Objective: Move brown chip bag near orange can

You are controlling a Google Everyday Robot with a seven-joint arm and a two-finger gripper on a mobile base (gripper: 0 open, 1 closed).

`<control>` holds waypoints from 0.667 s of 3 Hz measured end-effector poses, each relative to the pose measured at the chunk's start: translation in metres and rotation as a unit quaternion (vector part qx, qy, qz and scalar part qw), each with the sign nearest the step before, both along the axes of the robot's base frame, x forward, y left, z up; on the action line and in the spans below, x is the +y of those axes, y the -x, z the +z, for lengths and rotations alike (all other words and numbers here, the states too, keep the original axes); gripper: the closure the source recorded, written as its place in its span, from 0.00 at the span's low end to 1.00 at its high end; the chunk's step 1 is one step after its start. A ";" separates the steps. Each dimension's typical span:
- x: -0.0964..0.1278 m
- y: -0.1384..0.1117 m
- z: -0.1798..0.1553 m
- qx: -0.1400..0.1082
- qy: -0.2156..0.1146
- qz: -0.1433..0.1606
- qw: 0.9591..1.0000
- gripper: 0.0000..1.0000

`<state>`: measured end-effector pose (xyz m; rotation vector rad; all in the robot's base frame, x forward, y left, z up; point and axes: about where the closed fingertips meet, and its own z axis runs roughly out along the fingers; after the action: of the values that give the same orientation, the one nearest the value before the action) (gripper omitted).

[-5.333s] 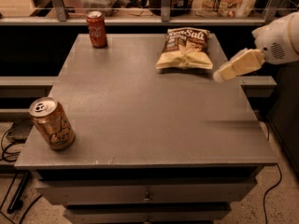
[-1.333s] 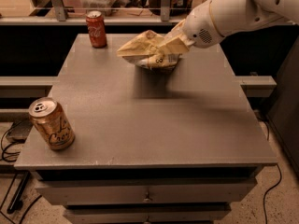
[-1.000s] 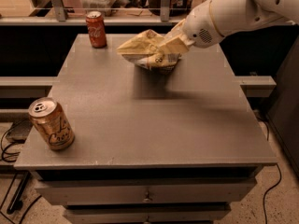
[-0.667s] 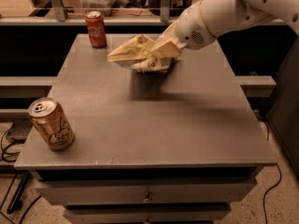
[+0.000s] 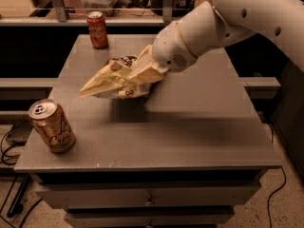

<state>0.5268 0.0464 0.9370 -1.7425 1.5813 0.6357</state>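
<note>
The brown chip bag (image 5: 124, 75) is held in my gripper (image 5: 102, 83), crumpled between the cream fingers, lifted a little above the grey table (image 5: 199, 127) left of its middle. Its dark top shows behind the fingers and a pale part below them. The gripper is shut on the bag, pointing left and down. The orange can (image 5: 51, 126) stands upright at the table's front left corner, a short way below and left of the gripper tips.
A red cola can (image 5: 97, 29) stands at the table's back left. My white arm (image 5: 247, 18) reaches in from the upper right. A shelf with clutter runs behind the table. Cables lie on the floor at both sides.
My gripper has carried the chip bag from the back right of the table leftward and toward the front, closer to the orange can. Both cans have stayed put.
</note>
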 end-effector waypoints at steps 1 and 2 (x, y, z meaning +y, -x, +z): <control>0.024 0.038 -0.020 0.022 -0.003 0.050 0.999 0.82; 0.031 0.055 -0.036 0.030 0.000 0.063 0.998 0.58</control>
<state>0.4715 0.0776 0.9011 -1.8506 1.5198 0.7543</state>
